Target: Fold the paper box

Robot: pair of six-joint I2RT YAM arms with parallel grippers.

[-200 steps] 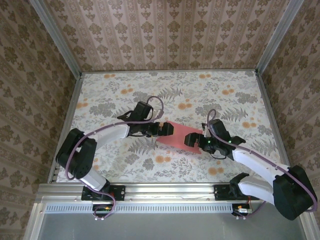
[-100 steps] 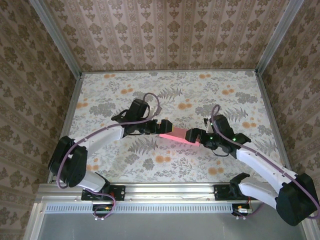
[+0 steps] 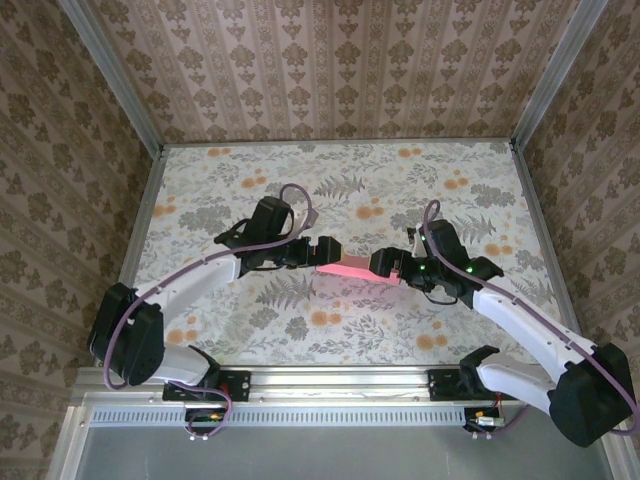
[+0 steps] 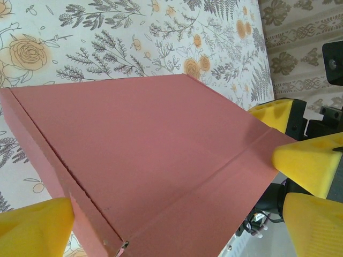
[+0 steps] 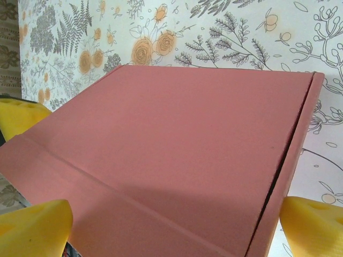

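Note:
The paper box (image 3: 350, 268) is a salmon-pink, creased cardboard piece that shows as a narrow strip between the two arms at mid-table. My left gripper (image 3: 323, 252) is at its left end and my right gripper (image 3: 386, 266) at its right end. In the left wrist view the box (image 4: 150, 155) spans the space between the wide yellow fingers of the left gripper (image 4: 177, 214), and one finger (image 4: 35, 230) touches its edge. The right wrist view has the box (image 5: 177, 134) lying between the spread fingers of the right gripper (image 5: 174, 214). Both grippers are open.
The floral tablecloth (image 3: 340, 190) runs to a metal rail (image 3: 330, 380) at the near edge. Patterned walls (image 3: 330, 70) close in the back and both sides. The right gripper's yellow fingers (image 4: 308, 166) show at the box's far end in the left wrist view.
Both grippers have moved a little away from the near edge with the box between them. The box, a broad slanted sheet before, now shows as a thin strip.

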